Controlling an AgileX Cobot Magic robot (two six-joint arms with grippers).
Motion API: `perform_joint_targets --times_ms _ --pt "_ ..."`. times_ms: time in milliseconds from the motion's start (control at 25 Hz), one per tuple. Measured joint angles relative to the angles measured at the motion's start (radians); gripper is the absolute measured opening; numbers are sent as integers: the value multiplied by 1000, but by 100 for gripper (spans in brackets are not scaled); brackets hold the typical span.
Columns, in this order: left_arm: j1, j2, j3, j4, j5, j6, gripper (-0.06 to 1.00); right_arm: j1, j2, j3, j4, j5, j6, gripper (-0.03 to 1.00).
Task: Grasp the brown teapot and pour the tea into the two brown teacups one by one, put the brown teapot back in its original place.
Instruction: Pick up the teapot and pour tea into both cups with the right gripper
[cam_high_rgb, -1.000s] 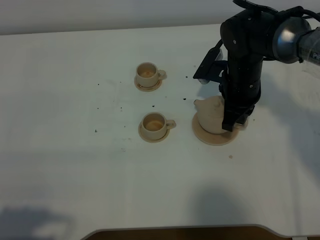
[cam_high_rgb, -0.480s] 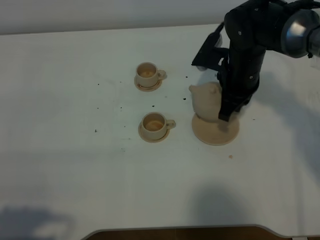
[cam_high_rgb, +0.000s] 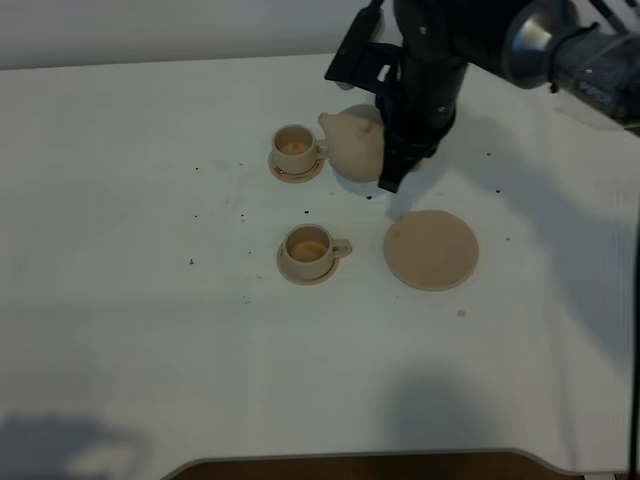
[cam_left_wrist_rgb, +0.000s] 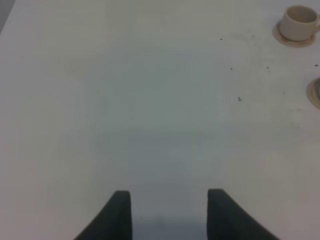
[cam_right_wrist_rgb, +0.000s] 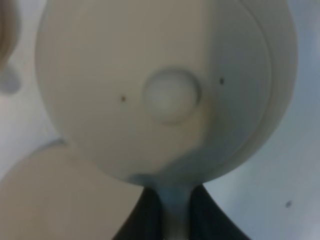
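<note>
Teapot (cam_high_rgb: 355, 148) hangs just beside the far cup (cam_high_rgb: 295, 147), spout pointing at its rim, so I'd guess it's lined up for pour 1 of 2. Right pincer (cam_right_wrist_rgb: 175, 210) is clamped narrow on the teapot's handle. Left pincer (cam_left_wrist_rgb: 169, 215) sits partly open over bare surface (cam_left_wrist_rgb: 150, 100), gripping nothing.

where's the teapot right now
In the exterior high view the brown teapot hangs in the right gripper toward the back of the table, spout next to the far teacup, off its large round saucer.
</note>
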Motion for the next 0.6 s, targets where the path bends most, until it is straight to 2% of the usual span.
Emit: perform_joint_targets --times_ms 320,600 --pt "0 0 0 0 0 0 37 44 186 -297 -70 73 -29 12" --pt "0 0 0 0 0 0 37 54 245 -378 -173 100 -53 12"
